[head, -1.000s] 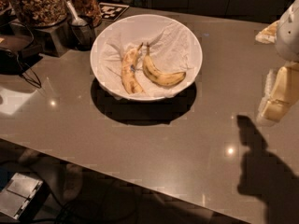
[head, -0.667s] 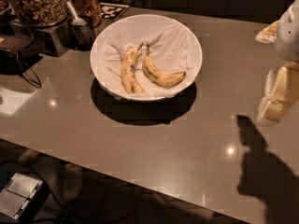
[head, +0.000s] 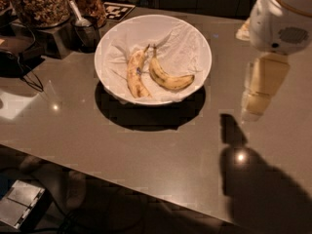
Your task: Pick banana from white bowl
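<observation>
Curved speckled banana (head: 168, 79) lay in the white bowl (head: 202, 48) on crumpled paper lining, just right of a paler, straighter banana (head: 135, 74). Bowl sat on the desk (head: 146, 145). Gripper (head: 254, 108) hung right of the bowl, apart from it; it was fully open.

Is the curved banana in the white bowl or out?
In: the banana lies inside the white bowl on paper; the claw hangs right of it.
</observation>
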You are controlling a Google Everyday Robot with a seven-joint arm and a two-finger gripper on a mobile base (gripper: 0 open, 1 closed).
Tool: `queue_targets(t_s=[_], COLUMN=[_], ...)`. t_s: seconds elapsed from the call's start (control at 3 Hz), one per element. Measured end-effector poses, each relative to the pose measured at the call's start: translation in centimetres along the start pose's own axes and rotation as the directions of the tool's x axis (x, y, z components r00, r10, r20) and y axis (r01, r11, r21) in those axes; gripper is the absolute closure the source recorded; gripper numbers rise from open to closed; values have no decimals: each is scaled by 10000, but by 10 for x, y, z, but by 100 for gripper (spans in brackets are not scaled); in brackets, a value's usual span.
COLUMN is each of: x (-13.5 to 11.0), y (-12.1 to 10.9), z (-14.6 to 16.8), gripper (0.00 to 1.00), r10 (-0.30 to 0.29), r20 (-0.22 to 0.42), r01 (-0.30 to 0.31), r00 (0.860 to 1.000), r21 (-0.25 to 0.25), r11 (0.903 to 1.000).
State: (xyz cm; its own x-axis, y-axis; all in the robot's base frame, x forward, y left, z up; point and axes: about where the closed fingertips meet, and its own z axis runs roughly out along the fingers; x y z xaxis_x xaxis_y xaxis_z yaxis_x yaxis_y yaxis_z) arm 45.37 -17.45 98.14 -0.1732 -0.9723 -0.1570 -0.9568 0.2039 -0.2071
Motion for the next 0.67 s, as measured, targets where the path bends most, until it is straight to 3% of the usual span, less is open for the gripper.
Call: queue_targets(t_s=[0.33, 0.67], x=[-31, -37], y=[-1, -6], z=[4, 3], gripper=[0, 0], r10=[-1391, -1519], r20=[-162, -30], r01=[1383, 1518], r00=[9901, 9884], r21=[-426, -171], r11=[9895, 9883])
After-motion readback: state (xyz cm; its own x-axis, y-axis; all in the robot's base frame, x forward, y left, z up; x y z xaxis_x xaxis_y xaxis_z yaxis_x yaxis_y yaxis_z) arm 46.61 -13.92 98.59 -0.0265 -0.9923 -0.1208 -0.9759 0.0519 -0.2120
